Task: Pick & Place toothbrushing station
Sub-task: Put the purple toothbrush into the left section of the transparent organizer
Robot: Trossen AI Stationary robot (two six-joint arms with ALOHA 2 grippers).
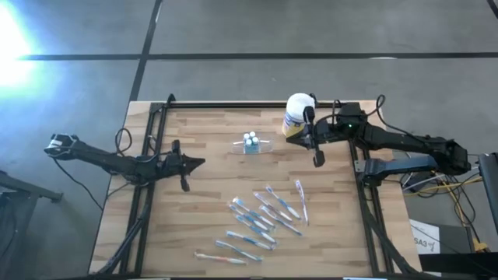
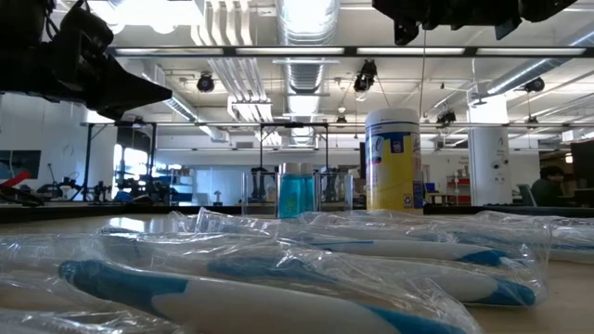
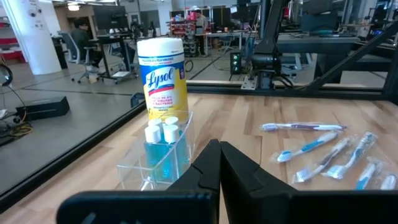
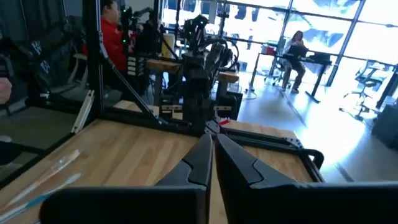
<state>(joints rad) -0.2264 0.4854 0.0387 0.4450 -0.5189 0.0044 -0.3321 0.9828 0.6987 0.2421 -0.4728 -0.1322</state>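
The toothbrushing station (image 1: pixel 250 144) is a low clear plastic holder that stands on the wooden table at its far middle, with small blue bottles with white caps in it. It also shows in the left wrist view (image 3: pixel 158 158) and the low view (image 2: pixel 297 195). My left gripper (image 1: pixel 201 162) (image 3: pixel 219 146) is shut and empty. It points level toward the station from the table's left and stands apart from it. My right gripper (image 1: pixel 294 137) (image 4: pixel 208 138) is shut and empty, held high beside the white canister, to the station's right.
A white canister with a yellow label (image 1: pixel 298 113) (image 3: pixel 163 74) stands just behind and to the right of the station. Several wrapped toothbrushes (image 1: pixel 264 218) (image 3: pixel 323 149) lie on the near half of the table. Black frame rails (image 1: pixel 233 104) run along the table's edges.
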